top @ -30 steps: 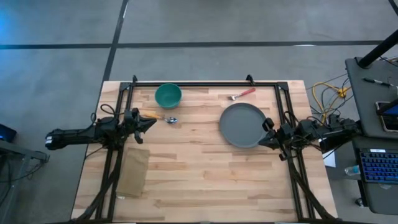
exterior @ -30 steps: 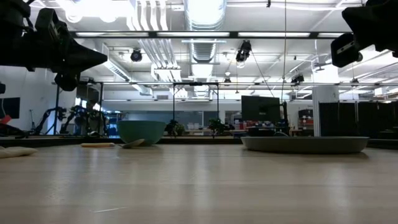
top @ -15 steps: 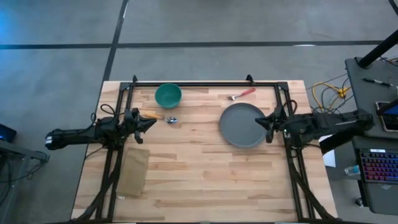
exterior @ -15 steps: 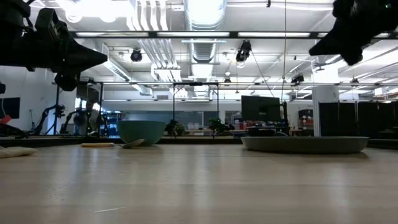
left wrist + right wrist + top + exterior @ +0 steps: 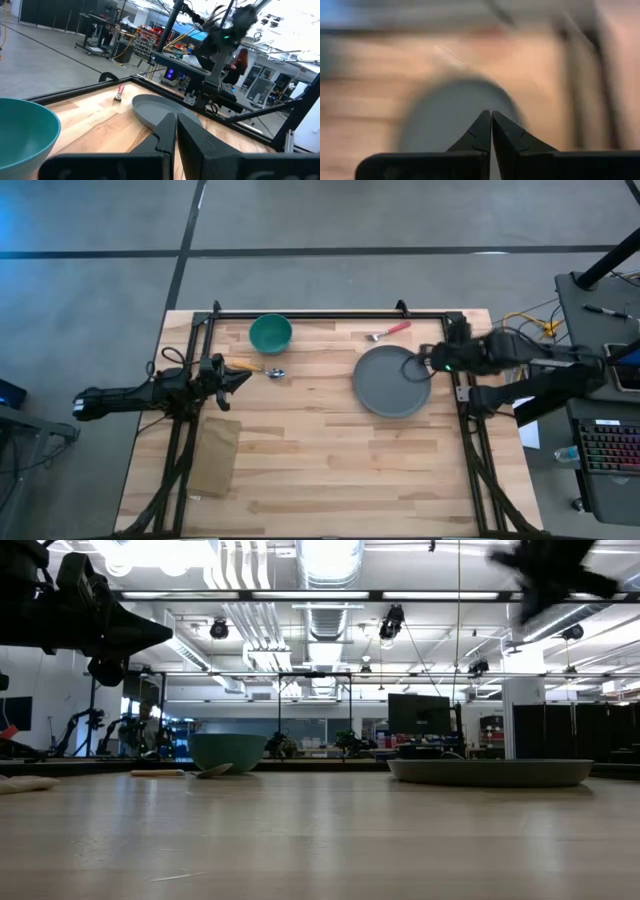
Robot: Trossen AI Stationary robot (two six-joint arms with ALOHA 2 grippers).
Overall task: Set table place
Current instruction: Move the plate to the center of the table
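Observation:
On the pale wooden table (image 5: 330,460) lie a grey plate (image 5: 390,382), a teal bowl (image 5: 270,333), a spoon (image 5: 262,369) with a yellowish handle, a red-handled fork (image 5: 390,332) and a brown napkin (image 5: 215,456). My left gripper (image 5: 245,377) is shut and empty, hanging above the end of the spoon's handle. My right gripper (image 5: 423,361) is shut and empty, high above the plate's right rim; it shows blurred in the low view (image 5: 550,570). The right wrist view shows its shut fingers (image 5: 491,120) over the plate (image 5: 445,120).
Black rails (image 5: 330,314) run along the table's far edge and down both sides. A desk with cables and a keyboard (image 5: 608,445) stands beyond the right edge. The table's near middle holds nothing but bare wood. In the left wrist view a person (image 5: 239,62) shows far behind the table.
My right gripper has swung from the table's right edge toward the far edge, ending over the plate's right rim. Its fingers stay shut. The plate and the other things have kept still.

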